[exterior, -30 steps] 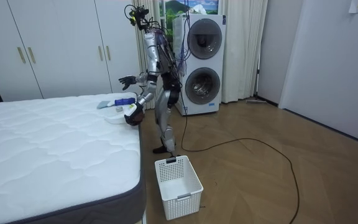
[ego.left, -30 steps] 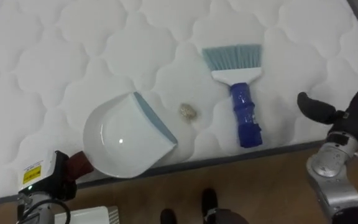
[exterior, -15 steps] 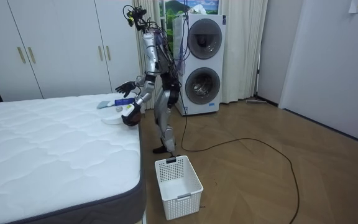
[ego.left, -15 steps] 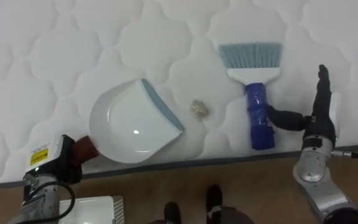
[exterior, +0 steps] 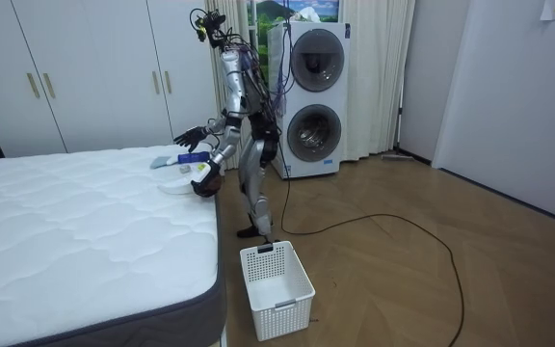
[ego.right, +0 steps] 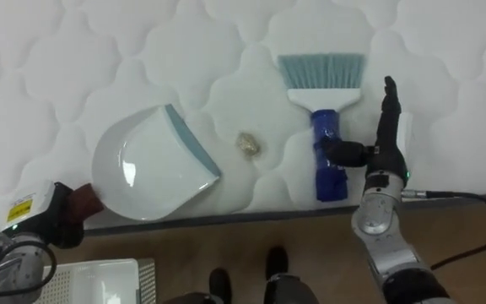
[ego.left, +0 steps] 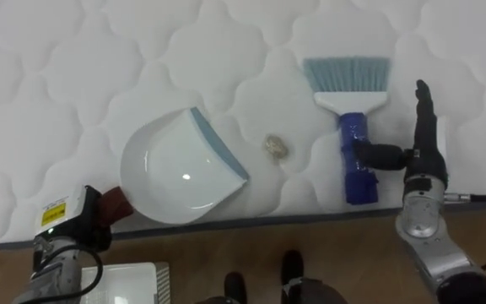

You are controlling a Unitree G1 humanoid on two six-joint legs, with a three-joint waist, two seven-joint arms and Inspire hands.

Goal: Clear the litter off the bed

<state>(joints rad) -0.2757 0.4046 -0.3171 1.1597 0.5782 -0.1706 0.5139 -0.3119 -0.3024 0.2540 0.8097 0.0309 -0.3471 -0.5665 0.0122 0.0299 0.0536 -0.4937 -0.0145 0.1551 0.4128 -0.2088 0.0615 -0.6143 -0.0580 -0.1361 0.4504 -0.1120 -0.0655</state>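
Right hand point(ego.left: 422, 156) at the right of the left eye view, over the mattress edge: flat and open, fingers straight and pointing to the top of the frame, thumb stretched toward frame left and held above the blue handle of the brush point(ego.left: 351, 110). Not closed round it. Brush lying flat on the white quilted bed point(ego.left: 74, 67), pale blue bristles toward the top of the frame, handle toward the bottom. Just left of the brush, near frame centre, a small beige scrap point(ego.left: 275, 147) on the quilting, apart from both tools. Further left, the white dustpan point(ego.left: 180, 173), grey-blue lip turned toward the scrap but short of it. At the dustpan's lower-left rim, the left hand point(ego.left: 108, 211) — black and white, shut on the pan's dark brown handle. Below the mattress, wooden floor point(ego.left: 226, 245). In the room view, standing at the bed's side, left of centre, leaning a little over it; white basket point(exterior: 276, 289) on the floor at lower centre; stacked washing machines point(exterior: 314, 96) behind.
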